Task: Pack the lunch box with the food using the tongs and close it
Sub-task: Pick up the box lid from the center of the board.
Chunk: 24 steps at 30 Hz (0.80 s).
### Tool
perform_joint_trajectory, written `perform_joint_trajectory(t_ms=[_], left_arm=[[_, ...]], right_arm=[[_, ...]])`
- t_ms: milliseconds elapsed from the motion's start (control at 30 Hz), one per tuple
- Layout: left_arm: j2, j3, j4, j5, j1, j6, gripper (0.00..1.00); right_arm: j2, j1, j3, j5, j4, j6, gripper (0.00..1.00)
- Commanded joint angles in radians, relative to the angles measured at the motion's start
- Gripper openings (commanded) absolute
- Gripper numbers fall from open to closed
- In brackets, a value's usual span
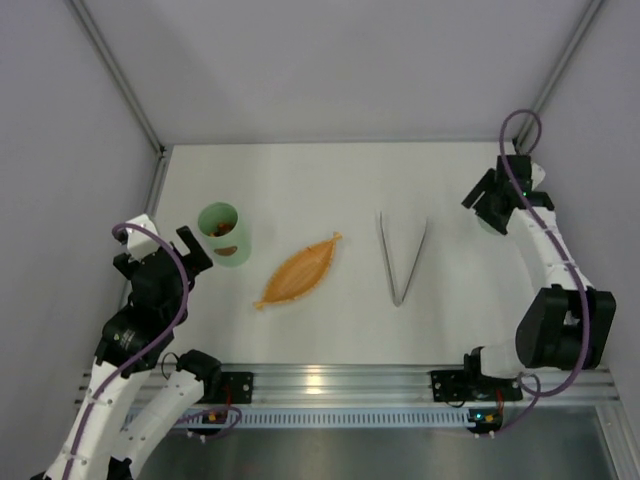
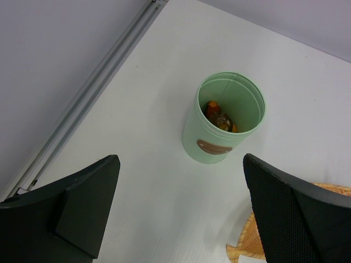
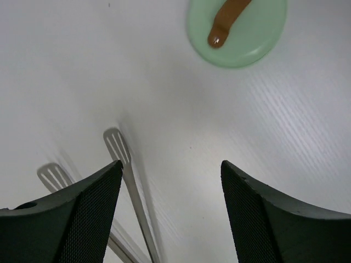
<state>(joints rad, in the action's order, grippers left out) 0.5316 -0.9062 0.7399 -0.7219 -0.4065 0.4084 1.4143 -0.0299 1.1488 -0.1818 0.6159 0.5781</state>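
Note:
The mint-green lunch box (image 1: 222, 233) stands upright and uncovered at the left, with orange and dark food (image 2: 221, 119) inside it. My left gripper (image 1: 175, 255) hangs open just near-left of the tub (image 2: 222, 118), holding nothing (image 2: 181, 160). The tongs (image 1: 402, 255) lie flat right of centre as a narrow V. The round lid (image 3: 237, 30) with its brown handle lies at the far right, mostly hidden under my right gripper (image 1: 490, 200) in the top view. That gripper (image 3: 171, 164) is open and empty, above the table between the lid and the tong tips (image 3: 118, 148).
An orange leaf-shaped tray (image 1: 298, 270) lies between the tub and the tongs; its tail (image 2: 247, 244) shows by my left gripper's right finger. White walls with metal rails close off the table's left, back and right sides.

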Motion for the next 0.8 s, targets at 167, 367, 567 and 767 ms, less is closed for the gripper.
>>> perform_joint_trajectory(t_ms=[167, 367, 567, 767], left_arm=[[-0.019, 0.001, -0.037, 0.010, 0.001, -0.014, 0.99], [-0.022, 0.001, -0.040, 0.022, 0.001, -0.017, 0.99], [-0.030, 0.001, -0.042, 0.027, 0.001, -0.019, 0.99], [-0.030, 0.003, -0.043, 0.032, 0.001, -0.022, 0.99]], right_arm=[[0.170, -0.156, 0.193, 0.018, 0.024, 0.112, 0.69], [0.287, -0.196, 0.235, 0.008, -0.008, 0.181, 0.68], [0.391, -0.231, 0.313, -0.024, -0.007, 0.207, 0.66], [0.479, -0.257, 0.437, -0.044, 0.027, 0.232, 0.65]])
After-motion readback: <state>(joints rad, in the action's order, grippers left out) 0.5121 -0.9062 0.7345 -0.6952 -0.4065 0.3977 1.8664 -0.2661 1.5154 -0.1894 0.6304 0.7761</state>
